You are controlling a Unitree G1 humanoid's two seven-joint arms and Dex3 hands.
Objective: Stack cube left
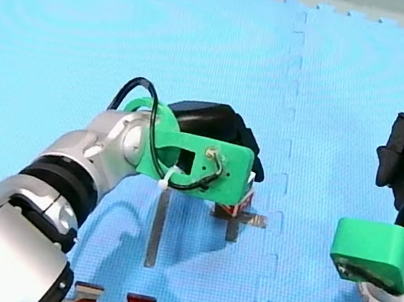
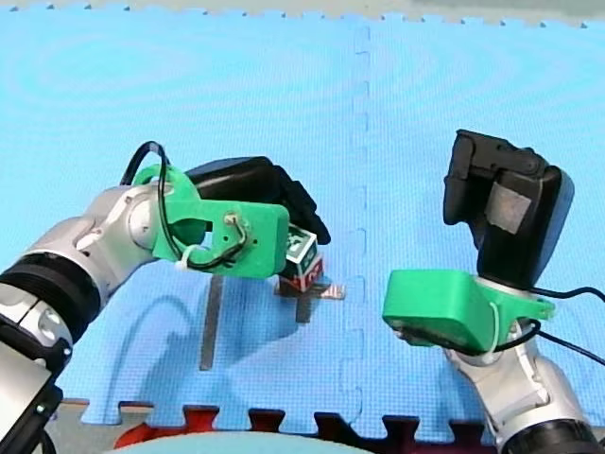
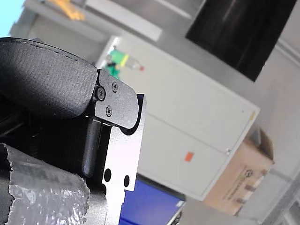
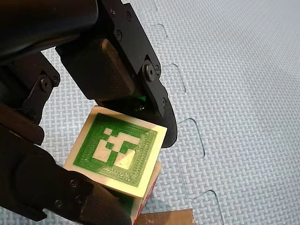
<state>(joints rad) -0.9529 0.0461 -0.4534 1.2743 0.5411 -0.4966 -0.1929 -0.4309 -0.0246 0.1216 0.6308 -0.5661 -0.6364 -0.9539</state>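
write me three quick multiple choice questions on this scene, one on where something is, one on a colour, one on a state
1. Where is the green-marked cube?
A. at the mat's far edge
B. directly above the red-marked cube
C. at the mat's near edge

2. What colour is the foam mat?
A. blue
B. yellow
C. white

3. What state is the green-marked cube in?
A. lying free on the mat
B. under the red-marked cube
C. grasped by the left hand

Answers:
1 B, it is right over the red-marked cube at the tape cross.
2 A, the interlocking tiles are blue.
3 C, black fingers close on its sides, while the right hand, raised at the mat's right, holds nothing.
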